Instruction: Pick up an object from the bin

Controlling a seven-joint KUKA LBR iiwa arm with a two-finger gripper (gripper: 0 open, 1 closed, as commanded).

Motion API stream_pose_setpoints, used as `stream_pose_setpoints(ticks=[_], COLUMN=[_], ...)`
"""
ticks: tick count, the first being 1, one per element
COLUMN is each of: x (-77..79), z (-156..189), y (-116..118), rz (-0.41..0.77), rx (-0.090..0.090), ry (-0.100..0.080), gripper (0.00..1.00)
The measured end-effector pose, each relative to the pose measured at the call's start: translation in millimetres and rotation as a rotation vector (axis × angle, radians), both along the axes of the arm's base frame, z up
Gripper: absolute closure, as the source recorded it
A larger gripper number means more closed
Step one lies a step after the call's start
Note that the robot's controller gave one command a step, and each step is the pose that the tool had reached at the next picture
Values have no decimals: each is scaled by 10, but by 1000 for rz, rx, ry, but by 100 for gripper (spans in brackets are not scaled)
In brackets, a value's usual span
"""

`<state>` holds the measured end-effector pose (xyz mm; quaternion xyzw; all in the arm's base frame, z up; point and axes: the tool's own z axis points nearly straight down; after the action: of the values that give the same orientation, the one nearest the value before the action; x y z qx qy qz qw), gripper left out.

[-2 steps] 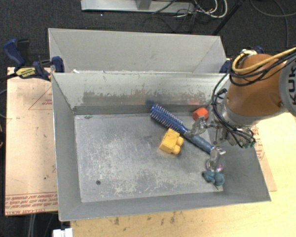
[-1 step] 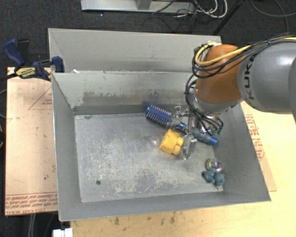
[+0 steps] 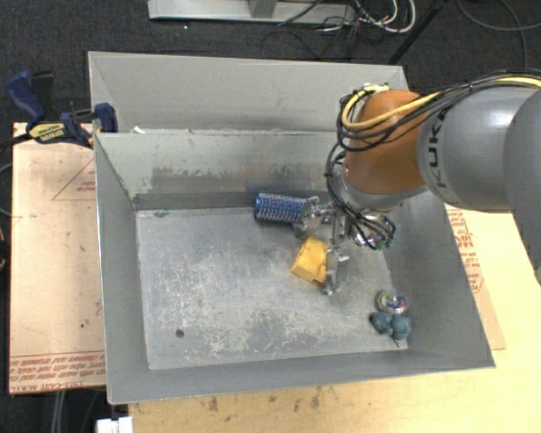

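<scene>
My gripper (image 3: 325,247) hangs low over the middle right of the bin, its two metal fingers (image 3: 335,273) spread apart, so it is open. A small yellow block (image 3: 309,260) lies on the bin floor just left of the nearer finger, partly in the gap between the two and not clamped. A blue bristly cylinder (image 3: 282,208) lies by the back wall, its right end close to the farther finger.
A small blue-grey lump with a round shiny top (image 3: 390,315) rests near the bin's front right corner. The arm and its orange cover overhang the bin's right side.
</scene>
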<state>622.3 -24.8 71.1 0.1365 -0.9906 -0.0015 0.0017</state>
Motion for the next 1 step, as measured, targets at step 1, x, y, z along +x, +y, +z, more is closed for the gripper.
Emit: stream_pose_setpoints(ticks=[1], x=[41], z=[37], y=[0], rz=[-1], rx=[1], ry=[-20], gripper=[100])
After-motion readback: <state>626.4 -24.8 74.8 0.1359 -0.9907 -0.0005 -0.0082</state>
